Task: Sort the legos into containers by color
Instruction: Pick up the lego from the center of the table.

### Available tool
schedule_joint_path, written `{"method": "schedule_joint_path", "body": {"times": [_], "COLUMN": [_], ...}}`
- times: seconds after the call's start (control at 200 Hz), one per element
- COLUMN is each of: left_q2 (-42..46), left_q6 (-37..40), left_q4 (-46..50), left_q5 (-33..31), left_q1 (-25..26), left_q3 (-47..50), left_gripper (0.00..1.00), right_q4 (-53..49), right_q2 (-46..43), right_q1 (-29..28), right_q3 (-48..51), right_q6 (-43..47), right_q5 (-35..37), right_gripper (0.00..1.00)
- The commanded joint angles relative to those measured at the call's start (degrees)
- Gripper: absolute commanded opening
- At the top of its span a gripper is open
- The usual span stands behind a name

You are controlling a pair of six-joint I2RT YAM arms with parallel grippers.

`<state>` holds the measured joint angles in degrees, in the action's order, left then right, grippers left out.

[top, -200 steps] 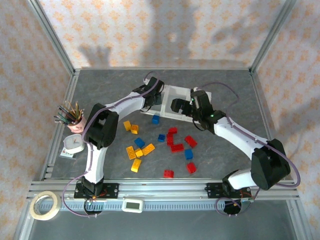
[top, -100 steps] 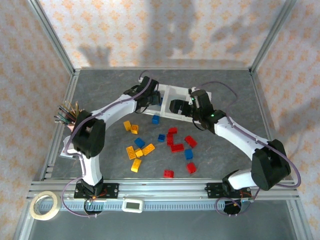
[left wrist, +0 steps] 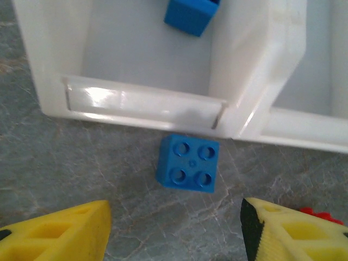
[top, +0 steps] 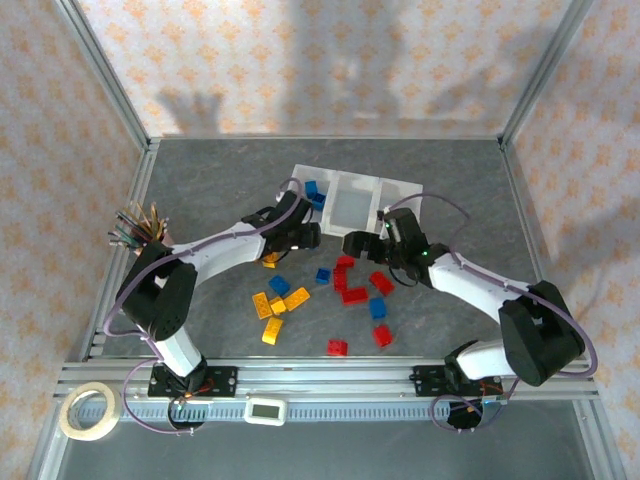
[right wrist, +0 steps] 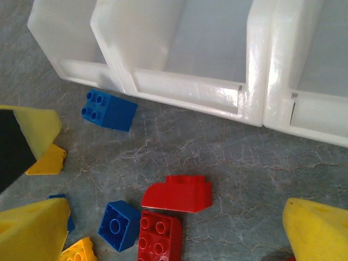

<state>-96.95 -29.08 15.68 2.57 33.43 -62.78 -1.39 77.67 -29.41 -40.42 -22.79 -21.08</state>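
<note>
The white tray of three containers lies at the back centre. Two blue legos rest in its left compartment, one seen too as the blue lego in the left wrist view. A square blue lego lies on the table just outside that wall. My left gripper hovers near it, open and empty. My right gripper is open above two red legos, short of the tray. More yellow, blue and red legos are scattered nearer me.
A pink pencil cup stands at the left edge, partly behind the left arm. On the front rail sit a tape roll and a small white device. Metal frame posts bound the table, and the two grippers are close together.
My left arm has drawn back from over the tray's left compartment, its jaws wider apart, and two blue legos now lie there. The right gripper has shifted slightly nearer, still open.
</note>
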Motion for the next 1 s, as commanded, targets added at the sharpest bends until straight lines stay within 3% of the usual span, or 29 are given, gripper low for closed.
{"method": "schedule_joint_path", "body": {"times": [0.0, 0.18, 0.445, 0.686, 0.996], "left_q2": [-0.40, -3.94, -8.42, -11.44, -13.80], "left_q6": [-1.01, -0.48, 1.51, 1.92, 3.23], "left_q4": [-4.30, -5.27, -8.34, -8.83, -8.68], "left_q5": [-2.82, -5.05, -3.40, -7.20, -5.69], "left_q1": [0.33, 0.50, 1.38, 1.35, 1.37], "left_q3": [0.98, 0.10, -2.16, -3.91, -5.09], "left_gripper": [0.68, 0.72, 0.72, 0.61, 0.46], "right_q4": [4.23, 4.25, 4.10, 3.94, 4.30], "right_q2": [-1.73, -1.23, -1.22, -0.86, -0.68], "right_q1": [0.13, 0.13, 0.14, 0.14, 0.14], "right_q3": [1.11, 0.72, 0.60, 0.06, -0.01], "right_q6": [-1.45, -1.37, -1.30, -1.07, -1.13], "right_q5": [-0.04, 0.93, 2.14, 2.15, 2.02], "right_gripper": [1.00, 1.00, 1.00, 1.00, 1.00]}}
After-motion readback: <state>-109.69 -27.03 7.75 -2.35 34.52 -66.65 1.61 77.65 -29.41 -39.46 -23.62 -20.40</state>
